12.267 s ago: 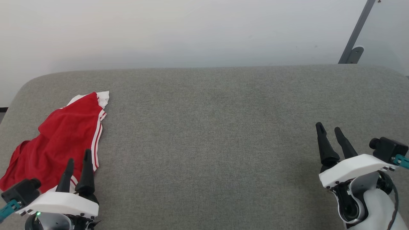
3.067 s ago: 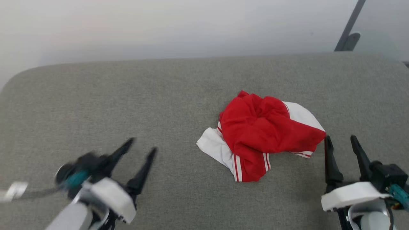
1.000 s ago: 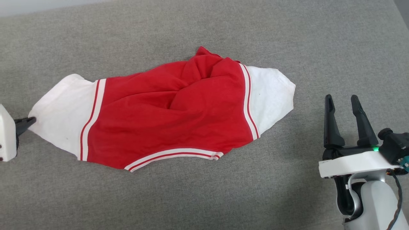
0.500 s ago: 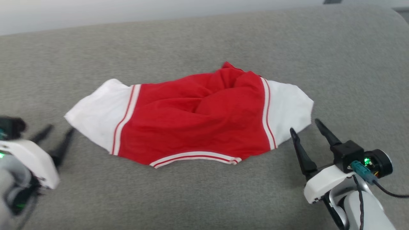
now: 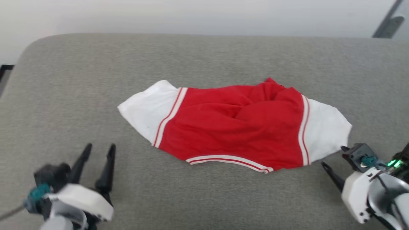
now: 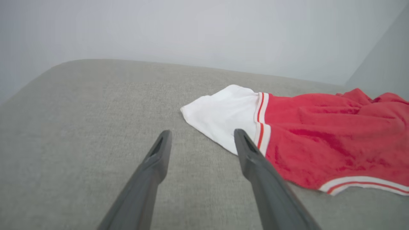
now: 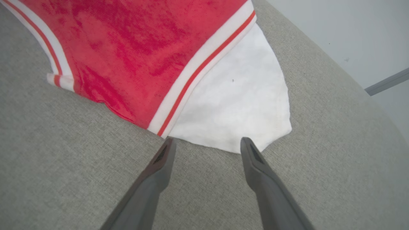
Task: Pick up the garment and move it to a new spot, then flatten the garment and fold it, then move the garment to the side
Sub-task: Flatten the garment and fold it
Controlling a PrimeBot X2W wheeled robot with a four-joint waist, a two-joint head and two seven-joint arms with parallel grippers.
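Since a second ago the left gripper (image 5: 100, 147) has stayed open and come a little lower, clear of the left-hand sleeve (image 5: 147, 111); its jaws now stand released and empty, well short of the cloth, with the sleeve ahead and to one side in the left wrist view. Meanwhile the right gripper (image 5: 333, 155) has turned in toward the right-hand sleeve (image 5: 326, 131), jaws spread and holding nothing, their tips just beside the sleeve's edge (image 7: 236, 105). Stretched sideways, the garment (image 5: 239, 127) lies in the middle of the grey padded surface (image 5: 204, 57), both white sleeves out, though the red body is bunched in folds near its far right. Flattening looks to be the step in hand: the right jaws should slide low, straddle the sleeve edge, close on cloth alone and pull outward along the surface, gently enough that the whole shirt does not drag
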